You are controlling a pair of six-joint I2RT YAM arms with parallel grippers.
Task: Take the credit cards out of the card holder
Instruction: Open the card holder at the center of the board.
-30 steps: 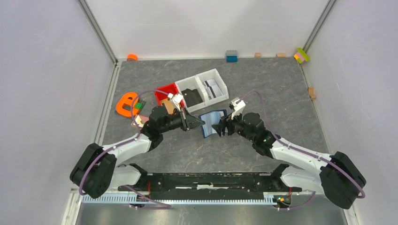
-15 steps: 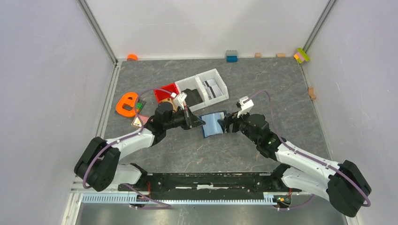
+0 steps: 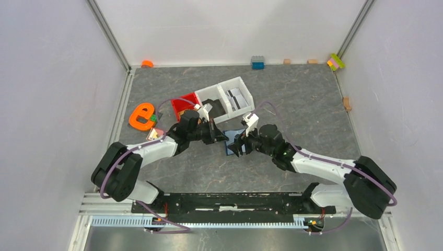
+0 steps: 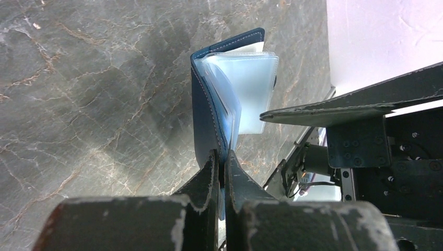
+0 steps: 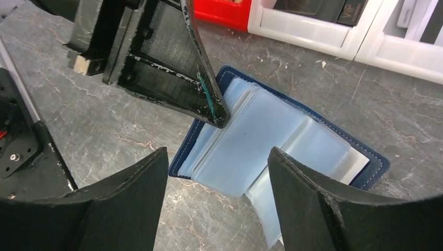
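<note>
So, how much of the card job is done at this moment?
Done: the card holder is open, and flat grey cards sit in the white bin. In hand: the left tool pinches the holder's edge; the right tool hangs open over the clear sleeves. Left: checking the sleeves, which look empty from here.

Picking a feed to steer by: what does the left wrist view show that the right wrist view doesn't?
Left wrist only: the view down the left gripper's fingers, shut on the card holder at its navy cover edge. Right wrist only: the view down the right gripper's fingers, open over the holder, and the white bins behind. Both: the opened holder with its fanned clear sleeves.
</note>
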